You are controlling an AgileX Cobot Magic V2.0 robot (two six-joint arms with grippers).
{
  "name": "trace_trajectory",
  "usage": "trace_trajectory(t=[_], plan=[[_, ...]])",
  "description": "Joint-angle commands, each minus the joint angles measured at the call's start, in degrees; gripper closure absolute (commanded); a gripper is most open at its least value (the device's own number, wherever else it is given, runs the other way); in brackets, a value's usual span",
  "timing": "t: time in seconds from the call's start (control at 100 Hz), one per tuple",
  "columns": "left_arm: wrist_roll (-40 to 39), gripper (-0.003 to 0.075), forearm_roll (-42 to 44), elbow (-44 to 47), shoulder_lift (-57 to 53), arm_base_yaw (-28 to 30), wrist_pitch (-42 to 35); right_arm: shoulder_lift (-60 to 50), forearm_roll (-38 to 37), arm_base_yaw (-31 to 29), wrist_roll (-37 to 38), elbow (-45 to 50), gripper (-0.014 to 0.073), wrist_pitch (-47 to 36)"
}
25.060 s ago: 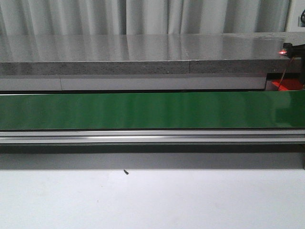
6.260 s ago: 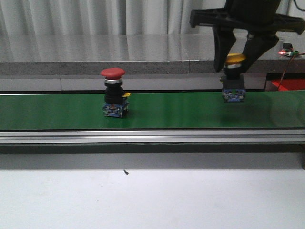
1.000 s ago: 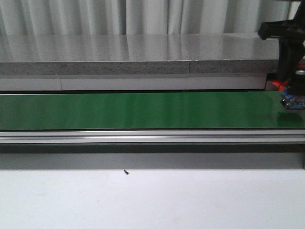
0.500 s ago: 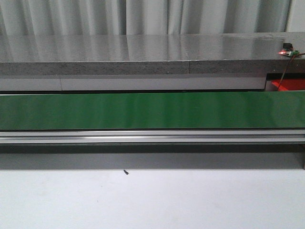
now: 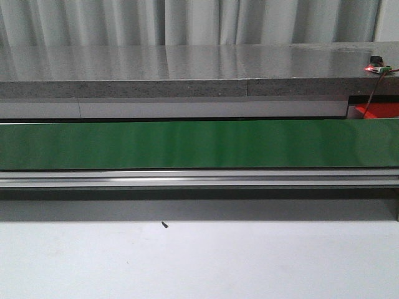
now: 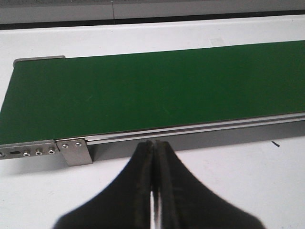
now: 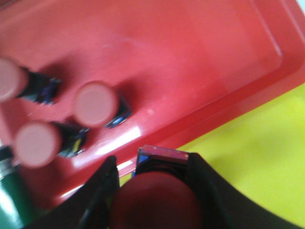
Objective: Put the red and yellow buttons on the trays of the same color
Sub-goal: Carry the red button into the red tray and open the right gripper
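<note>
Three red buttons (image 7: 95,103) lie in the red tray (image 7: 190,62); right tool (image 7: 157,191) grips a fourth; left tool (image 6: 153,157) closed, empty

You see a bare green belt (image 5: 187,144) with a grey counter (image 5: 187,68) behind it and pale curtains (image 5: 187,22) beyond.

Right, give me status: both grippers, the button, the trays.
Left gripper shut, empty, by bare belt. Right gripper shut on red button, above red tray edge, yellow tray beside. Three red buttons already in.
</note>
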Motion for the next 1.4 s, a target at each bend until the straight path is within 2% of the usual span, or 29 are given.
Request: trace_trajectory(t=[0.0, 0.37, 0.77, 0.98, 1.14, 1.33, 1.39], plan=[[0.0, 0.0740, -0.9, -1.7, 0.2, 0.0, -4.3, -1.1, 0.3, -1.7, -0.7, -2.2, 0.0507, -4.7], [0.0, 0.0740, -0.9, -1.7, 0.2, 0.0, -4.3, 4.9, 3.1, -3.3, -0.7, -2.7, 0.0507, -14.6], [0.0, 0.0740, -0.9, -1.7, 0.2, 0.0, -4.3, 15.0, 3.6, -3.2, -0.7, -14.1, 0.0507, -8.3], [0.0, 0.0740, -0.9, -1.7, 0.2, 0.0, -4.3, 17.8, 3.7, -3.0, -0.7, -17.1, 0.0490, -5.7], [0.0, 0.0740, -0.9, -1.7, 0.2, 0.0, -4.3, 18.8, 3.7, -3.0, -0.7, -17.2, 0.0384, -5.4], [0.0, 0.0740, -0.9, -1.7, 0.2, 0.0, -4.3, 18.9, 3.8, -3.0, -1.1, -17.2, 0.0104, -6.3], [0.0, 0.0740, -0.9, -1.7, 0.2, 0.0, -4.3, 18.9, 3.8, -3.0, -1.1, -17.2, 0.0056, -6.5]])
